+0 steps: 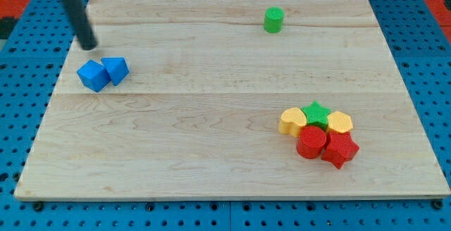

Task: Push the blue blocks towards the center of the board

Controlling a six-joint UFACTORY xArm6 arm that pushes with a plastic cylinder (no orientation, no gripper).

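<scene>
Two blue blocks lie side by side at the view's left: a blue cube (92, 75) and, touching it on the right, a blue wedge-like block (115, 70). My tip (89, 46) is at the upper left of the board, just above the blue cube and a short gap away from it, not touching. The dark rod rises from the tip toward the view's top left corner.
A green cylinder (273, 20) stands near the view's top, right of the middle. At the lower right sits a tight cluster: a green star (316, 113), a yellow block (292, 121), another yellow block (341, 122), a red cylinder (311, 142) and a red block (340, 148). The wooden board (211, 153) lies on a blue pegboard.
</scene>
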